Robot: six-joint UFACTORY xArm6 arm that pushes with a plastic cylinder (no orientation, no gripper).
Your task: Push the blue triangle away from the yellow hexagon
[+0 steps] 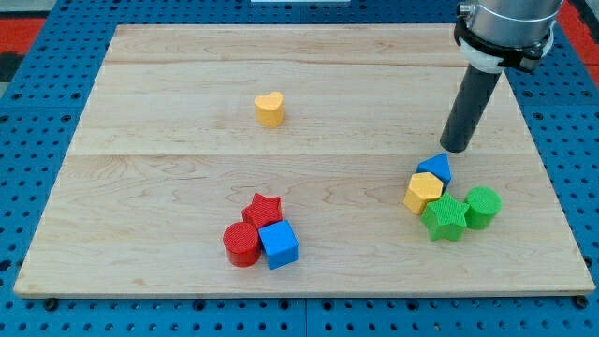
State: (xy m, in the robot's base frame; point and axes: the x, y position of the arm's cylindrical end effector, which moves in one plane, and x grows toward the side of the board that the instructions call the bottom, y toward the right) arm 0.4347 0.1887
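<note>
The blue triangle [435, 168] lies at the view's right, touching the yellow hexagon [423, 193] just below and left of it. My tip [456, 148] rests on the board just above and right of the blue triangle, a small gap away. The dark rod rises from it toward the view's top right.
A green star [445, 217] sits against the yellow hexagon's lower right side, and a green cylinder sits right of the star. A yellow heart [270, 109] lies at upper centre. A red star [263, 209], red cylinder [242, 244] and blue cube [279, 244] cluster at lower centre.
</note>
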